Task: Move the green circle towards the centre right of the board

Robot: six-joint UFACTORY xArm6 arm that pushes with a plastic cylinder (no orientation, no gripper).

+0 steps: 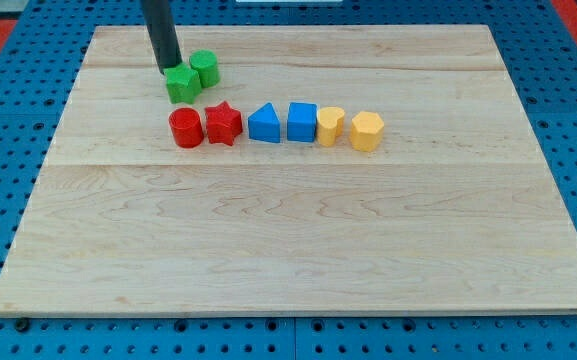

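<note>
The green circle [205,68] stands near the view's top left of the wooden board [298,240]. A green star-shaped block [182,84] touches it at its lower left. My tip [169,70] rests at the upper left edge of the green star, left of the green circle. The dark rod rises from it to the view's top.
Below the green blocks runs a row, from the view's left to right: a red circle [186,128], a red star [224,123], a blue triangle [263,123], a blue block [302,121], a yellow block [330,126] and a yellow hexagon [366,131]. Blue pegboard surrounds the board.
</note>
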